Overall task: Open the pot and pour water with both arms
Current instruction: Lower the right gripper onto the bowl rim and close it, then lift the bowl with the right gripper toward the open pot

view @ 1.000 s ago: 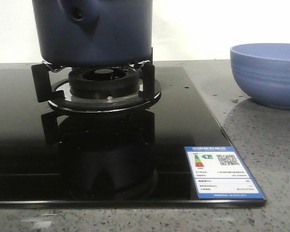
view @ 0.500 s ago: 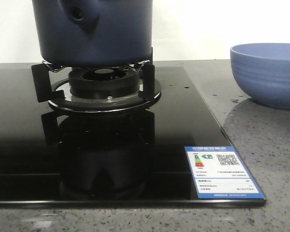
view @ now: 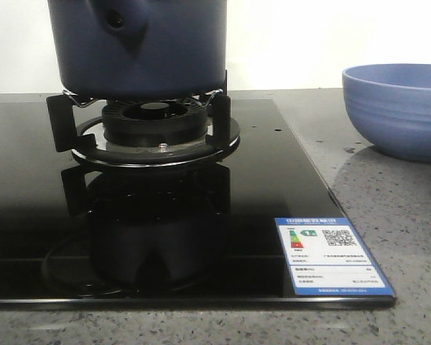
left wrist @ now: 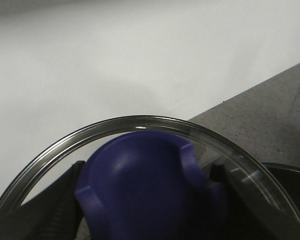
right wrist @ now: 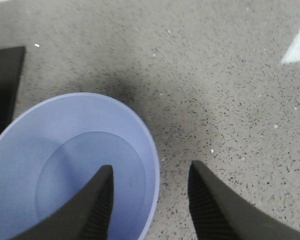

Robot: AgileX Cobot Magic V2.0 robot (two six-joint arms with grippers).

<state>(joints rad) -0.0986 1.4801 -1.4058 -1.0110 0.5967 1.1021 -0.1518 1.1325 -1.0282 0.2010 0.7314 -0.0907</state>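
Grey speckled counter (view: pixel 388 215) carries a black glass cooktop (view: pixel 273 187). The pot (view: pixel 140 47) sits on the burner grate (view: pixel 151 129), far left; light-blue bowl (view: pixel 399 108) on the counter, right. Step looks like lid removal: left tool (left wrist: pixel 145 200) closed around the blue knob (left wrist: pixel 140 185) of the glass lid (left wrist: pixel 145 122). Right tool (right wrist: pixel 150 200) spread open, empty, straddling the bowl's rim. Next probably: park the lid, right tool grips the bowl's rim to pour its water into the pot.

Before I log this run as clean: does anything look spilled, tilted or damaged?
Nothing stands out. The pot sits level on the burner stand, the bowl is upright, and the countertop shows no spill.
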